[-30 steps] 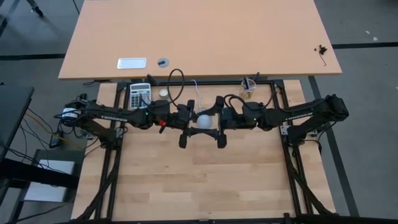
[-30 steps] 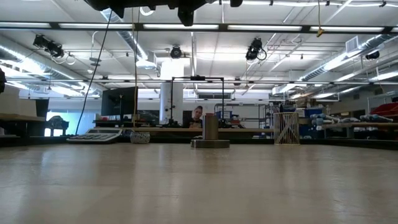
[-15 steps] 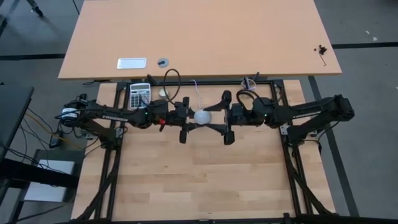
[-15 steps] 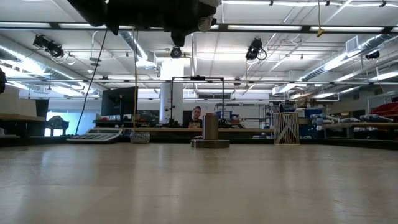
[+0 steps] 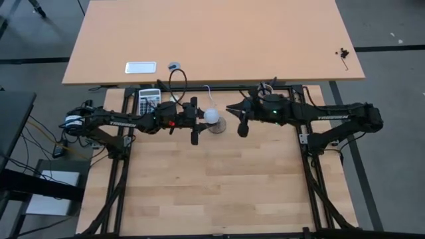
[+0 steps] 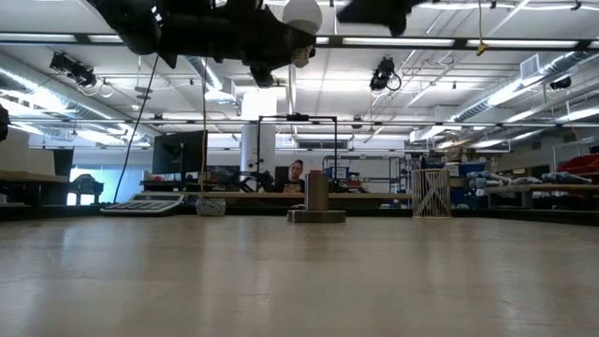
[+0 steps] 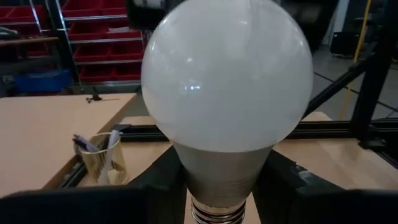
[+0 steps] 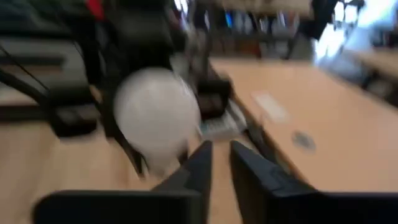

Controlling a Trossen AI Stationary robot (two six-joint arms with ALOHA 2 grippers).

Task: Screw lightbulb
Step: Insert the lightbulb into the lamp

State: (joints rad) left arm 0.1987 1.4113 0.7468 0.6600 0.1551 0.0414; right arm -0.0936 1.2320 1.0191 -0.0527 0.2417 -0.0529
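Observation:
The white lightbulb [image 5: 212,117] [image 7: 227,74] hangs in the air near the table's far edge, with my left gripper [image 5: 202,117] shut on it. Its globe points up. Just below it the grey socket [image 5: 220,127] [image 6: 316,198] stands upright on its round base. My right gripper [image 5: 234,118] [image 8: 217,155] hovers a short way to the bulb's right, pointing at it. Its fingers are almost together with nothing between them. In the low view the bulb [image 6: 302,13] shows at the top edge. My left gripper pinches the bulb's pale neck [image 7: 186,177], just below the globe, between its two fingers [image 7: 283,183]. The fingers come in level from the table's left. The screw end [image 7: 214,214] points down. The bulb is upright, lifted clear of the table and the socket.
A calculator [image 5: 149,99] lies at the far left of the table, and a cup of small things [image 5: 265,89] [image 7: 99,162] stands at the far edge. Beyond is a second, larger table [image 5: 265,40]. The near half of the worktable has open room.
My right gripper, which stood wide open around the bulb's globe, has drawn back toward the table's right and far edge, tipped upward, and shut. My left gripper has carried the bulb toward the far edge and a little down, so that it now hangs over the socket.

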